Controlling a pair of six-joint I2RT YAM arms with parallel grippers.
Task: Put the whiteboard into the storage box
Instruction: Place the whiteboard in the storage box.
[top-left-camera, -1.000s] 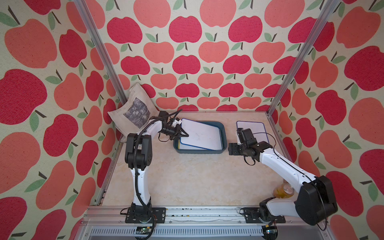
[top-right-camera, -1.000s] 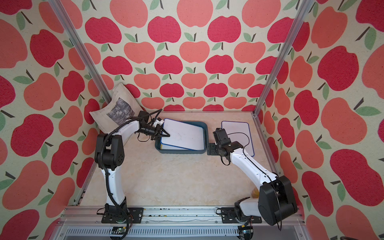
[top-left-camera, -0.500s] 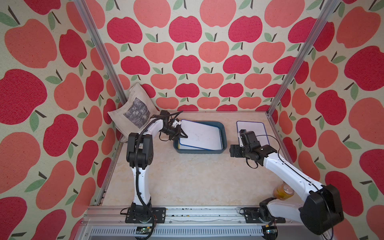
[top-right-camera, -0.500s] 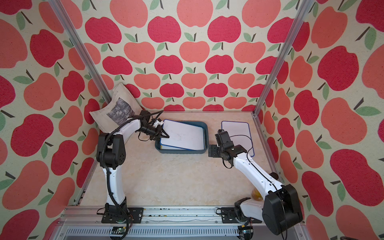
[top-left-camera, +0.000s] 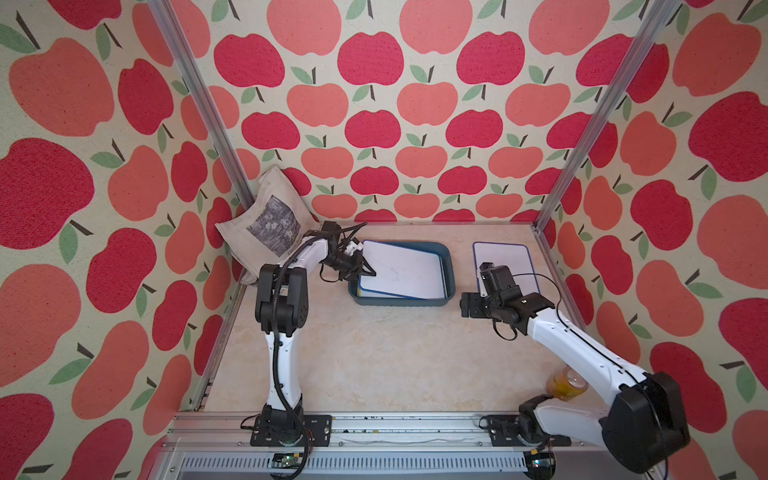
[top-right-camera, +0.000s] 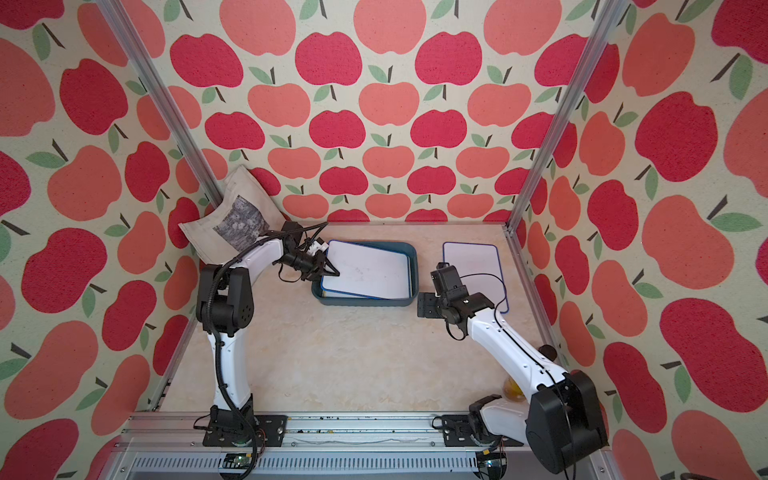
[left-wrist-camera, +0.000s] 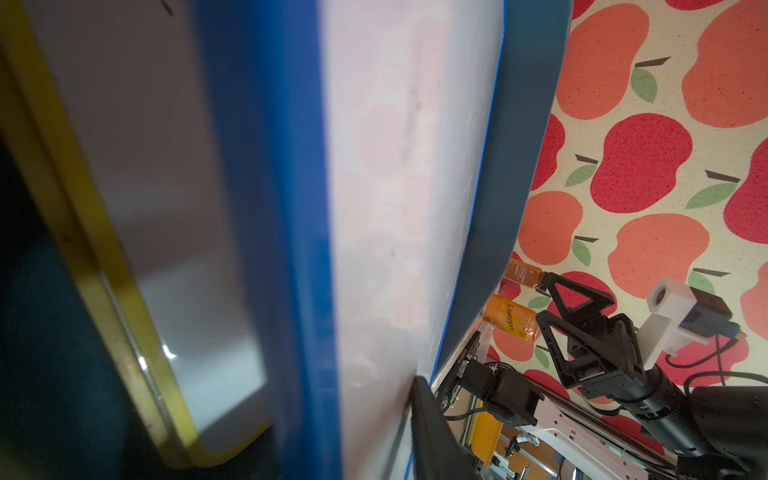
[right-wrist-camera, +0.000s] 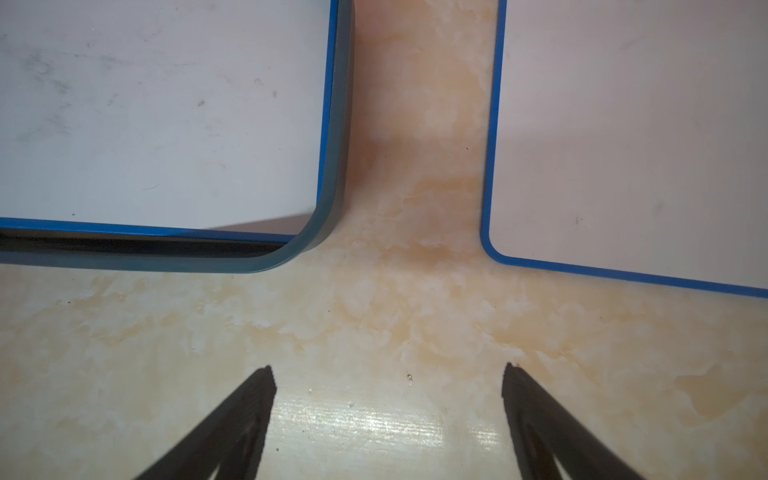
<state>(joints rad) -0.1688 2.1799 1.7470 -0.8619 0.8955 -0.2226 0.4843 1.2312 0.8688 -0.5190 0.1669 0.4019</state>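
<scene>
The storage box (top-left-camera: 451, 266) (top-right-camera: 414, 266) is a dark teal tray at the back of the table. A blue-framed whiteboard (top-left-camera: 401, 270) (top-right-camera: 368, 270) lies tilted in it, with its left edge raised over the rim. My left gripper (top-left-camera: 368, 272) (top-right-camera: 332, 272) is shut on that left edge. In the left wrist view one of the fingers (left-wrist-camera: 432, 436) presses the white face (left-wrist-camera: 395, 187); the other is hidden. A second whiteboard (top-left-camera: 505, 266) (right-wrist-camera: 623, 145) lies flat to the right of the box. My right gripper (top-left-camera: 471, 305) (right-wrist-camera: 386, 374) hangs open and empty over bare table between the two.
A beige tote bag (top-left-camera: 270, 220) leans in the back left corner behind my left arm. An orange drink bottle (top-left-camera: 567, 382) stands near my right arm's base. A yellow-framed board (left-wrist-camera: 124, 291) lies under the held one inside the box (left-wrist-camera: 519, 145). Metal posts stand at both back corners.
My right arm's elbow has dropped toward the near right corner while its gripper stayed by the box's corner, its jaws spreading wider. My left gripper and the whiteboard have barely moved.
</scene>
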